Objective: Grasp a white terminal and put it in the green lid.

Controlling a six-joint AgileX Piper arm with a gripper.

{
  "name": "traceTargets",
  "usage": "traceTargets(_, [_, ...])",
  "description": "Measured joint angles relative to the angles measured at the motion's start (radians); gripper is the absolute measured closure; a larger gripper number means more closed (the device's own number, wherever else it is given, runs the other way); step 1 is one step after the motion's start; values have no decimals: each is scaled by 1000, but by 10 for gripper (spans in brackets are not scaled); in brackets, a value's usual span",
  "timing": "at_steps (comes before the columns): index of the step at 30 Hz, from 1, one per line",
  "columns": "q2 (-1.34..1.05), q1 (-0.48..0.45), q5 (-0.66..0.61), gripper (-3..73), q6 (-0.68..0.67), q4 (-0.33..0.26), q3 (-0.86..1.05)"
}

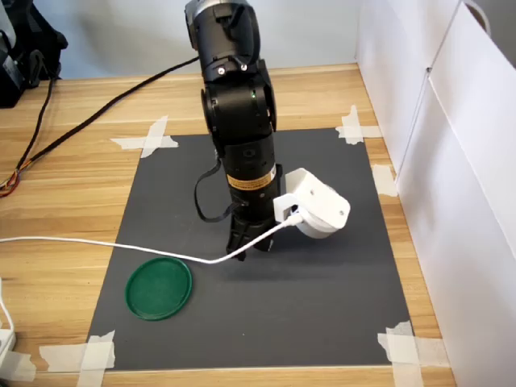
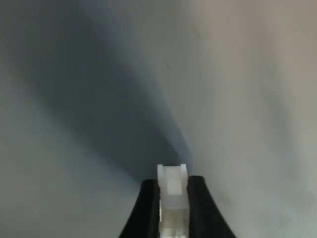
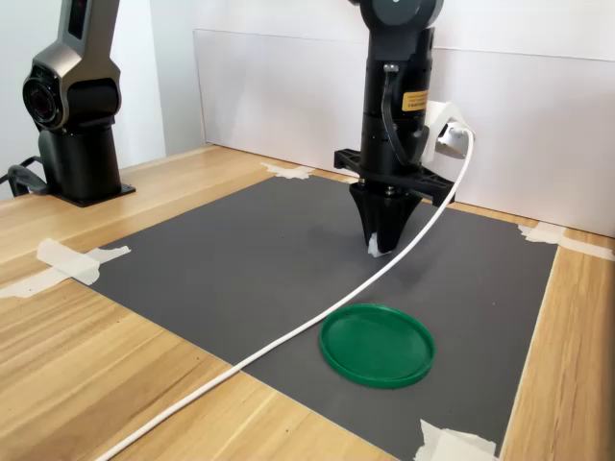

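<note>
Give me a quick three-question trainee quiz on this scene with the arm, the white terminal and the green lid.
1. True or false: the white terminal sits between the fingers of the pincer.
2. Multiple choice: the green lid holds A) one terminal, B) tape, C) nothing visible.
3. Fill in: in the first exterior view, the lid lies toward the ___ of the pincer.

Key: 1 true; 2 C; 3 left.

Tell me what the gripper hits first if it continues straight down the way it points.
Likely the dark grey mat right beneath the gripper, which is shut on the small white plastic terminal. The round green plastic lid sits off to the side.
</note>
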State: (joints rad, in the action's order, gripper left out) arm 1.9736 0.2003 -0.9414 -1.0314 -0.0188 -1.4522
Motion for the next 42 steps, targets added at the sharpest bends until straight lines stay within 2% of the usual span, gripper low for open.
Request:
traceTargets(13, [-19,-172,-137,615,-26,4,-248])
traceTargets(19, [-19,-231,-142,615,-43,-6,-300])
traceTargets(23, [-11,-266,-142,615,-54,-34,-302])
traceTargets(36, [92,-284,-141,615,-42,-35,-302])
traceTargets(42, [120,-284,-141,615,-40,-1,-302])
